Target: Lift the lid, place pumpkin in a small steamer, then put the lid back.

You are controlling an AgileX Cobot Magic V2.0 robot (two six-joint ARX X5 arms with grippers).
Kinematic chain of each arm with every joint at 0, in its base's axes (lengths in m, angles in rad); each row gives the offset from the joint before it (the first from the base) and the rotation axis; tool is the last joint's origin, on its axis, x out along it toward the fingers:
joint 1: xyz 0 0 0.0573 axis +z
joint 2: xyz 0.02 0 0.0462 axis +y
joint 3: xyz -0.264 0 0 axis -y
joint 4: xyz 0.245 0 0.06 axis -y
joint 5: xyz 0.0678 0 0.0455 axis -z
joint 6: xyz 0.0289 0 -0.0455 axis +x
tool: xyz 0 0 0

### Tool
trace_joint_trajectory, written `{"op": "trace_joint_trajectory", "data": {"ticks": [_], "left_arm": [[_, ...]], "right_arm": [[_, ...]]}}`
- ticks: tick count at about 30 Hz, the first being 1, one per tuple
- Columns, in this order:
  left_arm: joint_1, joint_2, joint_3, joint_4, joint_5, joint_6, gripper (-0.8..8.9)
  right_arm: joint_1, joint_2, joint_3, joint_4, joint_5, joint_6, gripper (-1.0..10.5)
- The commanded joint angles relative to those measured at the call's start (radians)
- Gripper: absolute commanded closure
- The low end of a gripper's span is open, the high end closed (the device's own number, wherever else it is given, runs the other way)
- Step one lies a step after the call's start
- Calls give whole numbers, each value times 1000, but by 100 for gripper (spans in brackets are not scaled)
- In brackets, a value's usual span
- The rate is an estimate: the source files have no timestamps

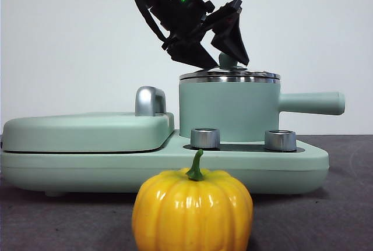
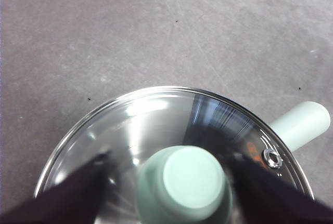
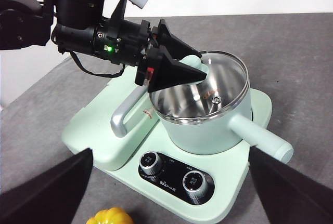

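Left gripper (image 1: 223,57): spread, straddling the lid (image 1: 229,77) knob.
Right gripper (image 3: 171,193): spread, idle.
Advice: centre, pinch knob, lift straight.

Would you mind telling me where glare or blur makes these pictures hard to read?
Left wrist view: the glass lid carries bright streaks and reflections, and the left gripper around the knob is soft and out of focus. Front view: the pumpkin shows glossy highlights; the wall is bright. Right wrist view: sharp, with the right gripper only as dark, blurred corners.
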Motion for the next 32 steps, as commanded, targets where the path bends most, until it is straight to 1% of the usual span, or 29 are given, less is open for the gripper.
{"op": "trace_joint_trajectory", "data": {"ticks": [1, 3, 5, 9, 13, 18, 24, 27, 30, 32], "left_arm": [[-12, 19, 27, 3, -2, 12, 622], [-15, 19, 27, 3, -2, 12, 706], [-17, 19, 27, 4, -2, 12, 766], [-17, 19, 27, 5, -2, 12, 789], [-16, 10, 31, -3, -2, 10, 792], [-16, -24, 42, -4, -2, 5, 792], [-14, -88, 42, -6, -2, 5, 791], [-14, -127, 42, -18, -2, 10, 791], [-7, -172, 42, -45, -2, 25, 791], [1, -200, 42, -79, -2, 28, 791]], "right_arm": [[4, 6, 13, 6, -3, 4, 472], [4, 6, 13, 6, -3, 4, 472], [4, 6, 13, 6, -3, 4, 472], [4, 6, 13, 5, -4, 7, 472], [4, 6, 13, 6, -8, 32, 473], [6, 8, 16, -2, -27, 36, 474], [34, 61, 82, -77, -22, 39, 473], [74, 113, 134, -128, -20, 11, 473], [140, 171, 178, -176, -13, 8, 473], [198, 211, 203, -209, 23, 9, 473]]}}
